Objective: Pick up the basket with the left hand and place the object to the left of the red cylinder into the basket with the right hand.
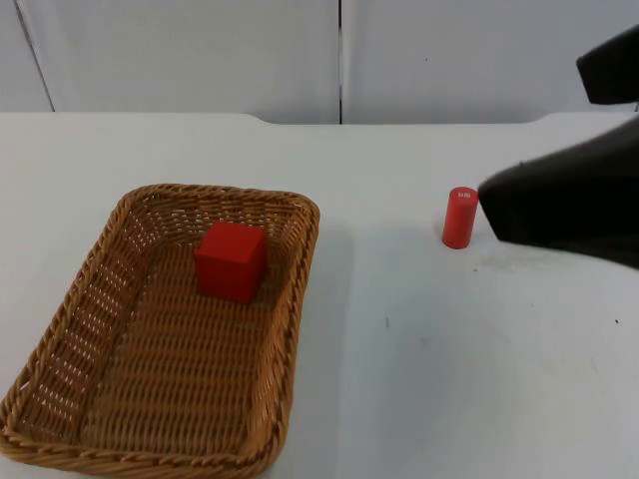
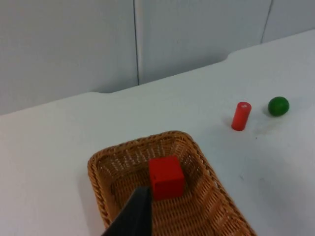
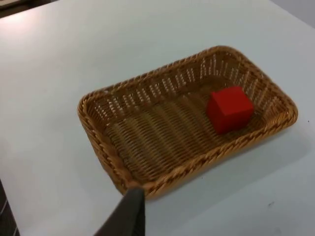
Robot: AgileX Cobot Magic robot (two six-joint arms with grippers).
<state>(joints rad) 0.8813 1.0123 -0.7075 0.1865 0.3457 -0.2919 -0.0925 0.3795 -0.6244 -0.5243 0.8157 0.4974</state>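
Of the right claw, a single black fingertip (image 3: 129, 216) is seen above the counter (image 1: 419, 379) just beside the basket's near rim; whether it is wide or narrow cannot be told. The right arm (image 1: 574, 205) is seen in the top view as a dark mass just beside the red cylinder (image 1: 459, 217), hiding what lies behind it. Of the left claw, one black fingertip (image 2: 133, 216) is seen over the basket's (image 1: 100, 299) rim; its state cannot be told either. One rectangular woven wicker basket rests on the smooth white counter, with one matte red cube (image 1: 231, 261) inside, near its far end. One upright red cylinder stands well apart from the basket. One round green ball (image 2: 278, 105) lies just beside the cylinder. A grey partition wall (image 1: 200, 50) closes the counter.
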